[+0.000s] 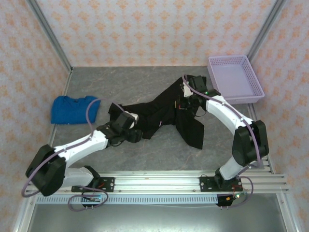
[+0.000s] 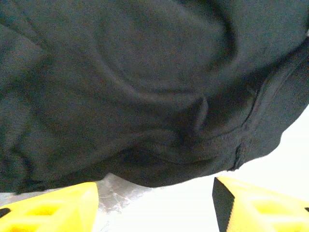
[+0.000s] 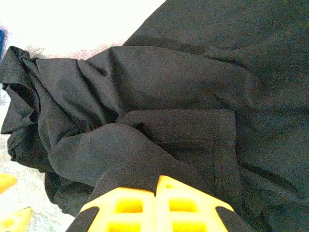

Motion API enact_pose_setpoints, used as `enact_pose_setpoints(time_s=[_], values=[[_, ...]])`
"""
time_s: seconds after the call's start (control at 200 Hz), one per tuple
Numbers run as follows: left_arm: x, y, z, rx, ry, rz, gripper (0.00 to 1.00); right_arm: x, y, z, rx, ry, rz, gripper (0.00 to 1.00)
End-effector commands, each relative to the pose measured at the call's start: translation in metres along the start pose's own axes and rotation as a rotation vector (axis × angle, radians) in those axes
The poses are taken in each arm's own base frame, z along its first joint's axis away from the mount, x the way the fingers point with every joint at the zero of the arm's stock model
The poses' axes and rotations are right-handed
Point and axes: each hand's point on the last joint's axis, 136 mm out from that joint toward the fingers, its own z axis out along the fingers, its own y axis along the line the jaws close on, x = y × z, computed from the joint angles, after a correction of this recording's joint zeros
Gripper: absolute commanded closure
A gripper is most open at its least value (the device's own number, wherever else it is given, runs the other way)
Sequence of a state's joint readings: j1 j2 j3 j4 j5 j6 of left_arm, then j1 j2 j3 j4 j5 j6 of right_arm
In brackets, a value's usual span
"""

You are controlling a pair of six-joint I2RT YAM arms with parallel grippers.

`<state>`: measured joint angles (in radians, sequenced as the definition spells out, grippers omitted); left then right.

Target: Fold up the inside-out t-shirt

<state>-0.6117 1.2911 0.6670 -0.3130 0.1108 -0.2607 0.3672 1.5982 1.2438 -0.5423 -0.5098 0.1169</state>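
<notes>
Top view: a black t-shirt [image 1: 161, 113] lies crumpled across the middle of the grey table [image 1: 145, 82], one part stretching up towards the far right and a loose flap trailing towards the near edge. The left end effector [image 1: 134, 132] sits at the shirt's left end, and the right end effector [image 1: 186, 104] is over its upper right part. A folded blue garment [image 1: 74, 109] rests at the table's left side, well apart from the shirt. A lilac basket [image 1: 251, 72] stands in the far right corner.

Left wrist: the left end effector [image 2: 154, 208] is spread wide, its two yellow fingers [image 2: 53, 210] far apart at the bottom of the frame with nothing between them. The t-shirt [image 2: 145, 87] lies just ahead, and its stitched hem curves close to the fingertips. The pale table [image 2: 275, 159] shows below and to the right of the cloth.

Right wrist: the right end effector [image 3: 157, 195] has its yellow fingers [image 3: 128, 208] pressed tight together, with a fold of the t-shirt [image 3: 183, 96] pinched at the tips and black cloth lapping both sides. The shirt spreads ahead in rumpled folds, a square stitched edge at centre, bunched thickest to the left. A strip of bright table [image 3: 82, 24] shows along the top left.
</notes>
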Motion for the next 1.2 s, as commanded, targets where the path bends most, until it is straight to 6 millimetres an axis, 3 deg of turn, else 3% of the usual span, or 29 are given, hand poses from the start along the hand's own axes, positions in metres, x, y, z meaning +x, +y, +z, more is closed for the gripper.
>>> enact_pose_setpoints(time_s=[0.0,0.185,0.29,0.555,0.67,0.73,0.796,0.856,0.971,1.016,1.106,1.196], values=[[-0.009,-0.014,0.010,0.041,0.005,0.038,0.37,-0.005,0.003,-0.006,-0.009,-0.009,0.012,1.00],[0.002,-0.013,0.031,0.020,0.099,0.080,0.33,0.000,0.001,-0.009,-0.001,-0.008,0.009,1.00],[0.006,-0.012,0.042,0.013,0.121,0.089,0.36,0.000,0.000,-0.007,0.000,-0.007,0.011,1.00],[-0.001,-0.019,0.057,0.035,0.112,0.081,0.77,0.000,0.002,-0.011,-0.009,-0.017,0.001,1.00],[-0.018,-0.022,0.049,0.042,0.046,0.065,1.00,-0.008,0.012,-0.028,-0.037,-0.075,-0.026,1.00],[-0.033,-0.020,0.036,0.024,-0.017,0.048,1.00,-0.014,0.017,-0.041,-0.038,-0.113,-0.044,1.00],[-0.056,-0.016,0.009,-0.001,-0.118,0.021,1.00,-0.022,0.023,-0.062,-0.033,-0.168,-0.080,1.00],[-0.083,-0.014,-0.032,-0.010,-0.239,-0.009,1.00,-0.032,0.029,-0.091,-0.008,-0.240,-0.116,1.00],[-0.133,-0.009,-0.144,0.000,-0.530,-0.064,1.00,-0.049,0.053,-0.174,-0.001,-0.460,-0.193,1.00],[-0.147,-0.006,-0.190,0.010,-0.647,-0.083,1.00,-0.053,0.066,-0.217,-0.012,-0.578,-0.221,1.00],[-0.167,0.002,-0.278,0.028,-0.851,-0.116,1.00,-0.052,0.083,-0.288,-0.017,-0.748,-0.258,1.00],[-0.180,0.003,-0.343,0.052,-0.968,-0.105,1.00,-0.044,0.103,-0.353,-0.046,-0.884,-0.296,1.00]])
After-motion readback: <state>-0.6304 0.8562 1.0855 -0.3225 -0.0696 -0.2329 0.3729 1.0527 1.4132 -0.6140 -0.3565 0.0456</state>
